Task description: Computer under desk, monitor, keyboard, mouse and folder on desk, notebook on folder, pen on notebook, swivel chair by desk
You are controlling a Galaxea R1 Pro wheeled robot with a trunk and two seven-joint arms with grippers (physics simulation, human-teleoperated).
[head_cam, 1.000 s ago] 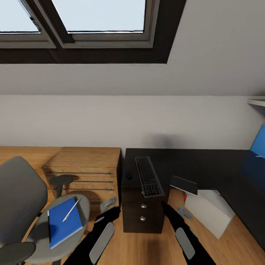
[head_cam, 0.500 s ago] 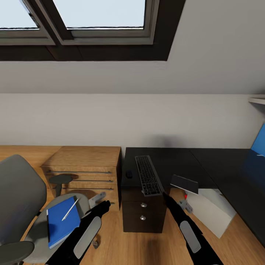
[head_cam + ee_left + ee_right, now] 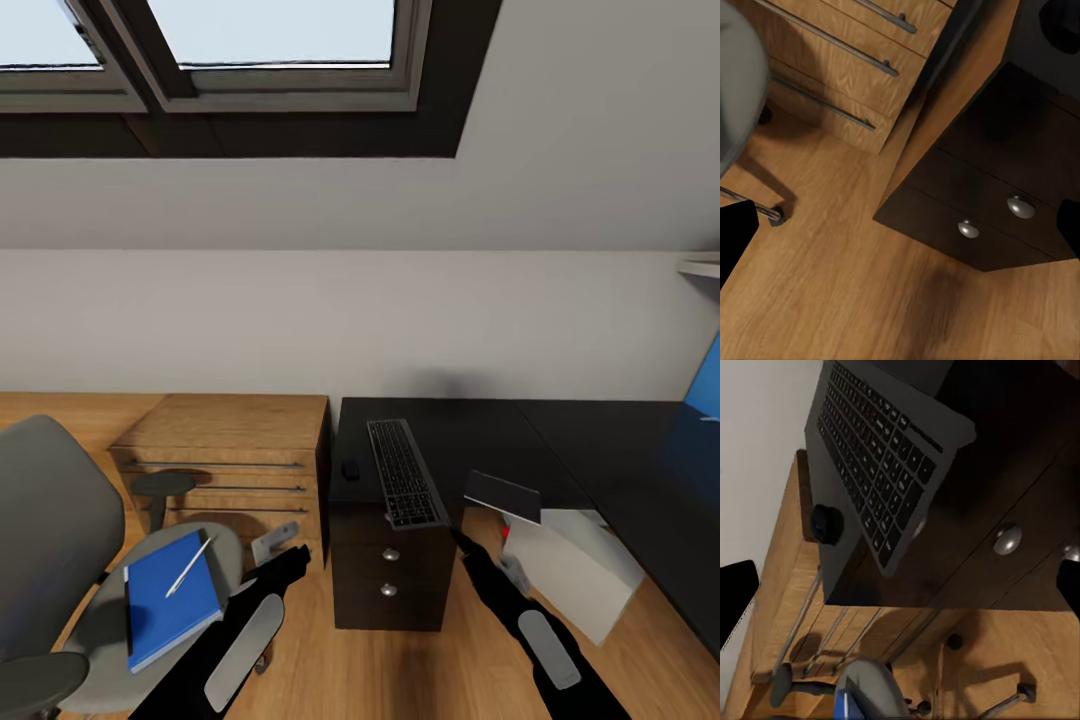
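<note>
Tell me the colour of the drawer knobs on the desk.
The knobs are shiny silver on the black drawer unit, clearest in the left wrist view.

black drawer unit [image 3: 982, 217] with two round knobs beside wooden cabinet [image 3: 840, 67].

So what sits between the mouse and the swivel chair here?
In the head view, the light wooden cabinet stands between the mouse and the swivel chair.

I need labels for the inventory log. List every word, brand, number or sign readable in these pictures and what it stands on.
No text can be read anywhere in these pictures.
keyboard: key legends are too small and blurred to read.
folder: plain blue cover, no title or label.
drawer unit: bare front with two knobs, no markings.
</note>
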